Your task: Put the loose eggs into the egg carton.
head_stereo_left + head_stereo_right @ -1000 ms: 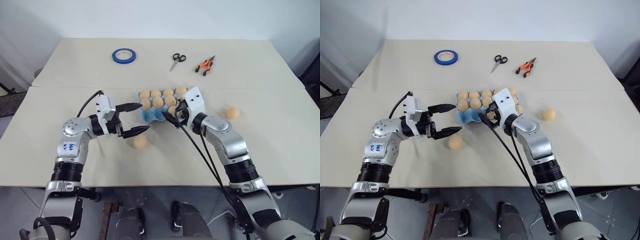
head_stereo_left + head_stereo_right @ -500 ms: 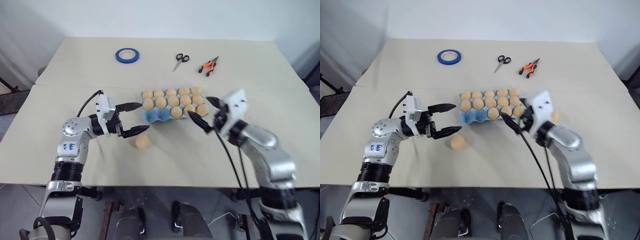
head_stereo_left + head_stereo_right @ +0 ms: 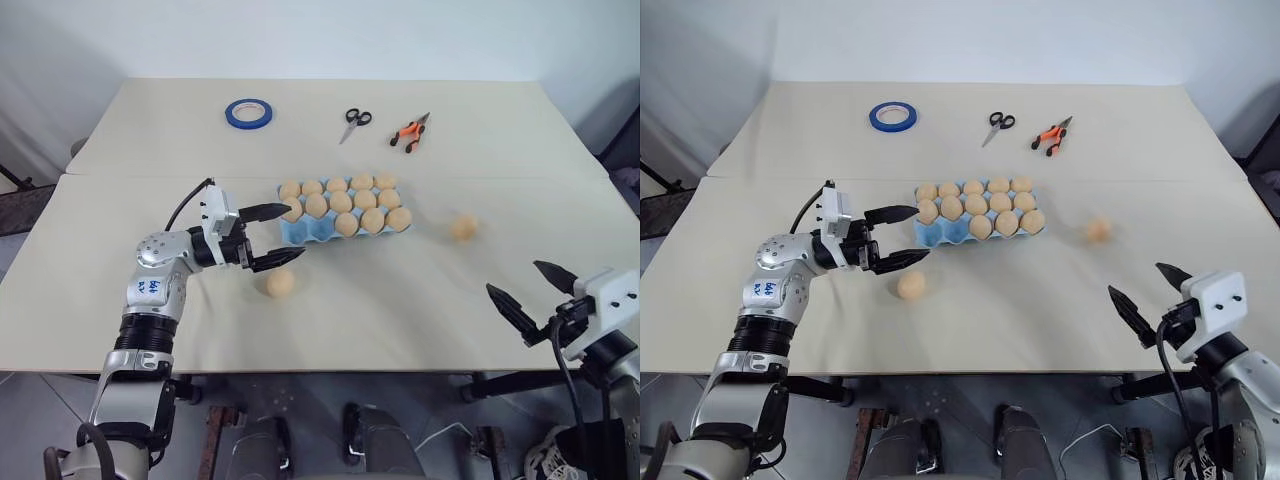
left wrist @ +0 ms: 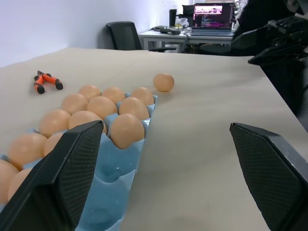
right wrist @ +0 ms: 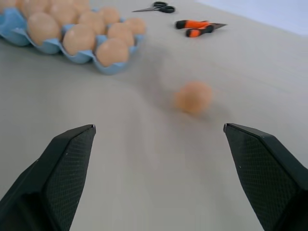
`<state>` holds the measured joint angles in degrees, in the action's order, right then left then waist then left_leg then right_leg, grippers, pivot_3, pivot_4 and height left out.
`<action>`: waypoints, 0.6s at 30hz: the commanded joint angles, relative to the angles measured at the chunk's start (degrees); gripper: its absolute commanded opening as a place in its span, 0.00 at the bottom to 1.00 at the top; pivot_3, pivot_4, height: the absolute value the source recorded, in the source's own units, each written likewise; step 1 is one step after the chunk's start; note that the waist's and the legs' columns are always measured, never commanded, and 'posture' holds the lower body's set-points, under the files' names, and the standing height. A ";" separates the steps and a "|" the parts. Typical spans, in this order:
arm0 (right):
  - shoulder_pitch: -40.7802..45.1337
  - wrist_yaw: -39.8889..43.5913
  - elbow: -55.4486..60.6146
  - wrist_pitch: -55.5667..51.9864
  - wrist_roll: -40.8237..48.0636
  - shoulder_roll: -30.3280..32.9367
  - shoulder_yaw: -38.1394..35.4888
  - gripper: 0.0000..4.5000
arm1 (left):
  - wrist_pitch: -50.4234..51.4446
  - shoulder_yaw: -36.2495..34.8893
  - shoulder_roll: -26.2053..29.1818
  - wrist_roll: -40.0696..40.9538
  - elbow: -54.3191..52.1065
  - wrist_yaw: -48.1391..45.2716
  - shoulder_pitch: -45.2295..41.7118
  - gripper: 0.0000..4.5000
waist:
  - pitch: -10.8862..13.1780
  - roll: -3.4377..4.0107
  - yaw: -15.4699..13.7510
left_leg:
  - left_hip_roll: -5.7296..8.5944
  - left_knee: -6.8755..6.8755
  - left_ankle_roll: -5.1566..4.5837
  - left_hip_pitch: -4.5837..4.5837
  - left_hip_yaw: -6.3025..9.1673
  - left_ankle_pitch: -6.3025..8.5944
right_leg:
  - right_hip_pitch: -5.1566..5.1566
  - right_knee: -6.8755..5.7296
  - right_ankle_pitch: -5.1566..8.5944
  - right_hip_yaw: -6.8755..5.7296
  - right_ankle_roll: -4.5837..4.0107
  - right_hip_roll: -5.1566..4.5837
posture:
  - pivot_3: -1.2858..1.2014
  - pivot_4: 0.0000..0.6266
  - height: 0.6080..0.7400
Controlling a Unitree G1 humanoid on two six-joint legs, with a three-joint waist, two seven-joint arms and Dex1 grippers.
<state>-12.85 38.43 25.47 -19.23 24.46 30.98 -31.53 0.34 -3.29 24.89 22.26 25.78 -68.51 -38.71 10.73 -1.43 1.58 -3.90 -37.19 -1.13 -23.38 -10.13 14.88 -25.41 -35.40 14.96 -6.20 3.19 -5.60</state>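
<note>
The egg carton [image 3: 340,212] sits mid-counter [image 3: 360,310], nearly full. One loose egg [image 3: 280,283] lies just below its left end, another [image 3: 463,227] to its right. Left hand [image 3: 283,236] and right hand [image 3: 533,290] are wide open, empty.

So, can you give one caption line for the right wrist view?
Open right claw facing a loose egg on the table, beside the egg carton.

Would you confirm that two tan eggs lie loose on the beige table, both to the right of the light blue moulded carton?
Not quite: only one loose egg lies right of the carton; the other egg lies in front of its left end, per the left eye view.
</note>
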 commanded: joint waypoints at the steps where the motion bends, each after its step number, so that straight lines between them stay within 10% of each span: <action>1: -0.85 -0.29 -0.09 2.24 1.33 -0.41 -1.52 0.99 | -1.24 -0.13 -0.10 -0.02 0.24 -0.61 -1.50 1.00 | 0.00 0.00 -0.05 | 0.01 0.00 0.01 0.00 0.00 0.00 | 0.00 0.00 0.00 0.00 0.00 -0.01 | 0.52 0.24 1.00; 18: 14.86 -11.60 -12.50 1.55 -5.00 -2.72 8.45 0.99 | -0.71 -0.61 0.30 0.33 -2.04 0.17 0.19 1.00 | 0.01 0.00 0.02 | 0.04 0.01 -0.12 0.00 0.01 -0.07 | -0.01 -0.04 0.00 0.01 0.00 -0.08 | 0.52 0.24 1.00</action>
<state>0.62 28.86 14.14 -18.22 20.67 28.46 -23.31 0.01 -3.42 25.04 22.23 25.49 -68.43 -38.51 10.74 -1.43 1.60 -3.86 -37.18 -1.28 -23.38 -10.11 14.78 -25.42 -35.43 14.96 -6.19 3.19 -5.68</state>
